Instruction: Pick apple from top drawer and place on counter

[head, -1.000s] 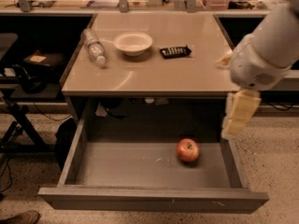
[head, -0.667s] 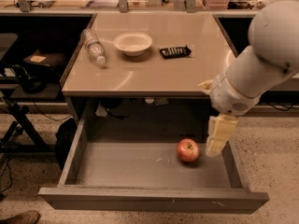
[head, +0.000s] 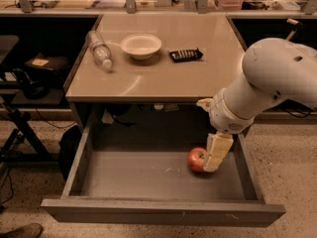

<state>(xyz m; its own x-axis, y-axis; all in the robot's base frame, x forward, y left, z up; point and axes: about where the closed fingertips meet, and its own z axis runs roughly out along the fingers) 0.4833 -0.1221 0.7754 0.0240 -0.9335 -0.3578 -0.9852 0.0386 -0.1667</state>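
The big tan counter (head: 168, 78) is up above and behind the apple (head: 196, 159), and it has bare room on the side nearest the apple (the bowl (head: 141, 45) and the bottle (head: 99, 49) lie farther back and to the left). The open grey drawer (head: 138, 177) is under the apple, which sits on its floor near the right end. The white arm (head: 277, 78) reaches down from above and to the right of the apple. The gripper (head: 214, 163) hangs at the apple's right side, very close or touching. It is wide open and does not have hold of the apple yet. To do this step well, I think the gripper should sit with the apple right in its middle, low around the fat part, then close slowly so the round apple does not roll away. After that it should lift straight up, clear of the drawer wall to the apple's right. A moment ago the gripper was higher and a bit farther to the right of the apple. Now it has come down beside it. The apple has not moved.
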